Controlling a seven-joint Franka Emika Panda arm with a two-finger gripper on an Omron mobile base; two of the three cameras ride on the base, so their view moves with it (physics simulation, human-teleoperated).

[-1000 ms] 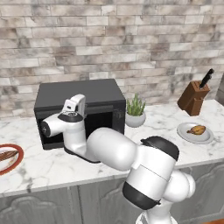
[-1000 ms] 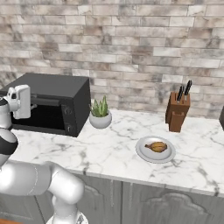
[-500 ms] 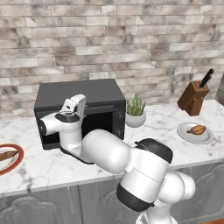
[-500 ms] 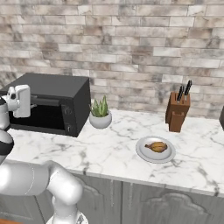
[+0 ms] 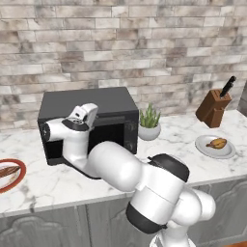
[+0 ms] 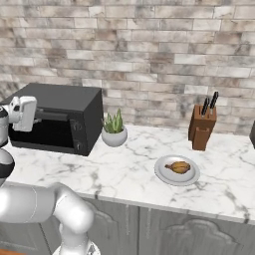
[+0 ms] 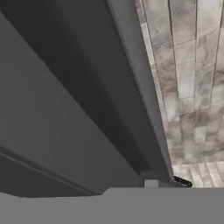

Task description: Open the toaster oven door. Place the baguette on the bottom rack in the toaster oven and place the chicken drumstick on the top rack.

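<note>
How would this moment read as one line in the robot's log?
step: opening door | end effector: at matte black toaster oven front | golden-brown chicken drumstick: on grey plate

The white marble tabletop (image 6: 124, 169) runs along the brick wall, above grey cabinet fronts. Toward its left end, set back near the wall edge, stands the matte black toaster oven (image 6: 62, 117) (its door looks closed or nearly so). Just beside the oven's right side sits a small white pot with a green plant (image 6: 114, 130). Farther right, near the front edge, lies a grey plate (image 6: 177, 170) carrying the chicken drumstick (image 6: 178, 167). Behind it, close to the wall edge, stands a brown knife block (image 6: 201, 127) with dark handles. At the far left end a red-rimmed plate (image 5: 9, 174) holds the baguette (image 5: 8, 171), near the front edge.
</note>
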